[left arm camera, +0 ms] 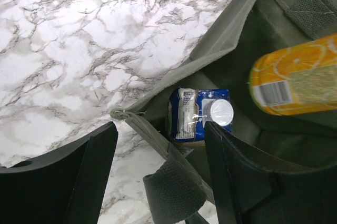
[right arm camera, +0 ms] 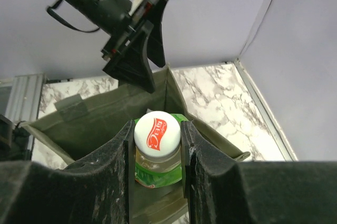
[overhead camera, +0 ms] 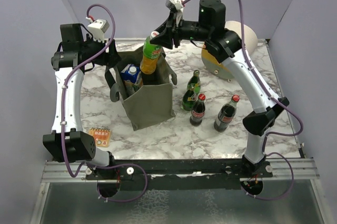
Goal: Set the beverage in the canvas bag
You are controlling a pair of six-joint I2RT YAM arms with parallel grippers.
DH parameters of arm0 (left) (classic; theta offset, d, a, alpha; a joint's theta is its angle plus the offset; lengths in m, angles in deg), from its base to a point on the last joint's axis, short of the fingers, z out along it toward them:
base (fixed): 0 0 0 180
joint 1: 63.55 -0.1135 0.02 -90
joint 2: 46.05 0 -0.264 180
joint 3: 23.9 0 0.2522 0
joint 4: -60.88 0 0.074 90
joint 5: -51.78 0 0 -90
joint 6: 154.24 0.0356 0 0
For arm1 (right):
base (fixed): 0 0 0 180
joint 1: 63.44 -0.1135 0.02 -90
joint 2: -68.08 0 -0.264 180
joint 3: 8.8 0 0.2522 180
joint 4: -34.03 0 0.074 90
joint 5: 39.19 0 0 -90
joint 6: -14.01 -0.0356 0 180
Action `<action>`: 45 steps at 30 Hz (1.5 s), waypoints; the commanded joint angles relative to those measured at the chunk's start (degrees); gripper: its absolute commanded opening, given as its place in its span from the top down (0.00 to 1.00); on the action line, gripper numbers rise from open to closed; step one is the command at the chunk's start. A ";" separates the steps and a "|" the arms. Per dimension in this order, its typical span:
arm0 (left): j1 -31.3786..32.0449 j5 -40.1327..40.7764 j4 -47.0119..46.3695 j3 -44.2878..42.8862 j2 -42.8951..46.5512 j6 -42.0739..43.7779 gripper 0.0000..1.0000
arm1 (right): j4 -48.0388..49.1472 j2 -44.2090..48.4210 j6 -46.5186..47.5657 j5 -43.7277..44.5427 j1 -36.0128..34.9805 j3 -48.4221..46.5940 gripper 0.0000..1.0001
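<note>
Gripping the bottle [overhead camera: 151,54] by the neck, my right gripper [right arm camera: 157,142] has both fingers pressed in just under the white cap. The drink hangs upright over the mouth of the bag [overhead camera: 150,105], with its base about level with the rim. I cannot tell whether the base is inside. I judge it a full plastic bottle: fairly heavy, stiff enough not to crush, with a smooth label that would slide in a pinch. The neck looks the right place to hold, since the collar under the cap gives the fingers a ledge. Hung from there it may swing, so I would lower it slowly.

My left gripper [left arm camera: 160,145] is spread, one finger outside the bag's left wall and one inside, with the rim and a handle strap [left arm camera: 174,187] between them. The bag is soft canvas and would likely fold under a push. Inside, on the left, stands a blue carton [left arm camera: 192,113] with a white screw cap. There is dark free space to its right, beneath the bottle.
</note>
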 commanded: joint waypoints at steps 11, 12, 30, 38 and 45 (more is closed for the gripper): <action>0.72 -0.89 -2.77 -1.46 -1.48 -2.36 0.33 | 1.27 -8.61 7.71 4.60 -2.50 1.36 0.99; 0.79 -0.89 -2.91 -1.48 -1.67 -2.61 0.33 | 1.20 -9.04 8.27 4.98 -2.74 1.67 0.99; 1.93 -1.31 -4.08 -1.96 -2.65 -3.75 0.37 | -0.13 -14.09 14.84 8.18 -4.40 6.47 0.99; 2.30 -1.07 -4.07 -1.64 -2.31 -3.23 0.37 | 1.60 -16.29 15.36 8.94 -4.40 7.31 0.99; 2.65 -1.06 -3.99 -1.66 -2.01 -3.16 0.37 | 2.70 -17.38 15.85 10.28 -4.40 8.55 0.96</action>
